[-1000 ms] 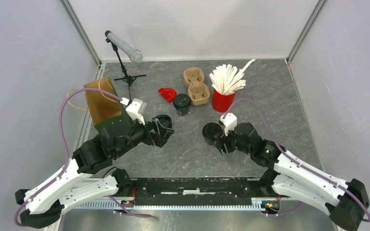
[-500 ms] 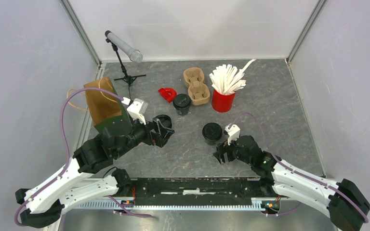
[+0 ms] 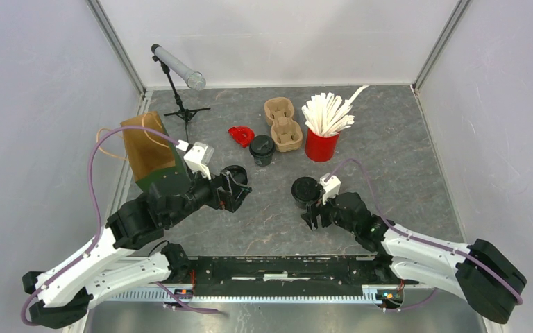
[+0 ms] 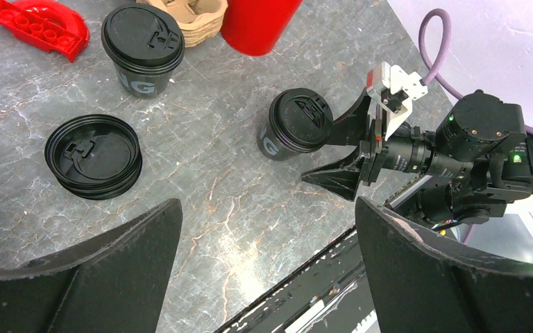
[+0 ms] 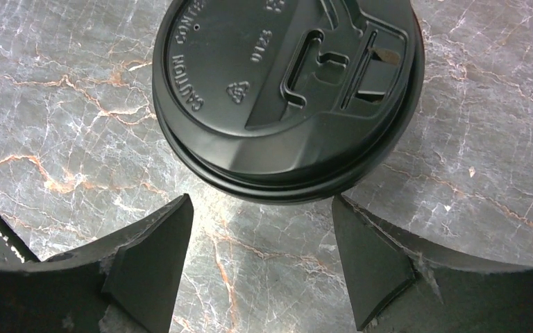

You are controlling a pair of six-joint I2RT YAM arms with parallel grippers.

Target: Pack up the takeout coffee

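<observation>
A black lidded coffee cup (image 3: pixel 305 189) (image 4: pixel 293 125) (image 5: pixel 288 90) stands upright mid-table. My right gripper (image 3: pixel 312 213) (image 5: pixel 260 208) (image 4: pixel 345 154) is open just on its near side, fingertips short of the lid and nothing between them. A second lidded cup (image 3: pixel 261 149) (image 4: pixel 142 48) stands by the cardboard cup carrier (image 3: pixel 282 123) (image 4: pixel 187 12). A brown paper bag (image 3: pixel 154 149) lies at the left. My left gripper (image 3: pixel 236 193) (image 4: pixel 267 208) hangs wide open and empty, beside a stack of black lids (image 3: pixel 234 173) (image 4: pixel 94 156).
A red cup of white stirrers (image 3: pixel 321 142) (image 4: pixel 257 24) stands behind the near coffee cup. A red plastic piece (image 3: pixel 240 135) (image 4: pixel 38 19) lies left of the far cup. A microphone stand (image 3: pixel 178 90) is at the back left. White walls enclose the table.
My right gripper came down and opened wider, to just short of the near cup. The cup stayed upright. The left arm held still.
</observation>
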